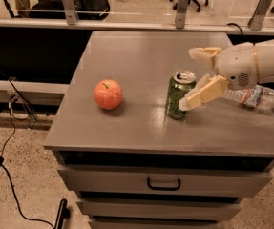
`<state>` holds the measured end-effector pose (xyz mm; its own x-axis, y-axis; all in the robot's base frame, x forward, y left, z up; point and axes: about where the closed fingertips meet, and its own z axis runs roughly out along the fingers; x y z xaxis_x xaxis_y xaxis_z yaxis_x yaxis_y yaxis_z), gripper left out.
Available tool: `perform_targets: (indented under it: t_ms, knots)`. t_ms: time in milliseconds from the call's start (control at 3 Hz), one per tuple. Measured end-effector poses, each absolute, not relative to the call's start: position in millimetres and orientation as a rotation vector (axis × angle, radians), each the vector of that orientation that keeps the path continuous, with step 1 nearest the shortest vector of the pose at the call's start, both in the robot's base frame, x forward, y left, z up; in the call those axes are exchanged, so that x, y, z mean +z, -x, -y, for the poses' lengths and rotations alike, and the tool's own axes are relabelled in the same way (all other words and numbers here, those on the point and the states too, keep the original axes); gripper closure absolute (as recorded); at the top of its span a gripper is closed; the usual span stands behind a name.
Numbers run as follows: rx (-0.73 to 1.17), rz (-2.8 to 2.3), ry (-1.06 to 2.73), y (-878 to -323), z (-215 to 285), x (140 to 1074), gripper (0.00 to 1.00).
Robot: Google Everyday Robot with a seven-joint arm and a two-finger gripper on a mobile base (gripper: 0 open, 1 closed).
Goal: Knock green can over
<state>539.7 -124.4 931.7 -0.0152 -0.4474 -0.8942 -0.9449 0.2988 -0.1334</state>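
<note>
The green can [178, 94] stands upright on the grey cabinet top [141, 66], right of centre, with a silver top and pull tab. My gripper [192, 78] comes in from the right and is open. Its near finger [204, 93] is in front of the can's right side in the view, well above the cabinet top. Its far finger [204, 56] is behind and to the right of the can, apart from it.
A red-orange apple [108, 94] sits left of the can. A clear plastic bottle [254, 97] lies on its side at the right edge, behind my arm. Drawers are below the front edge. A railing runs behind the cabinet.
</note>
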Motion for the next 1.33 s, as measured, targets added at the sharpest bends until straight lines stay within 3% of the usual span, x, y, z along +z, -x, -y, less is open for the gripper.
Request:
perform_targets:
  t_ms: [667,1333]
  knots:
    - [0.741,-1.614,1.191,-571,136,893,0.0]
    - [0.723,-1.592,1.24,-554,134,885,0.0]
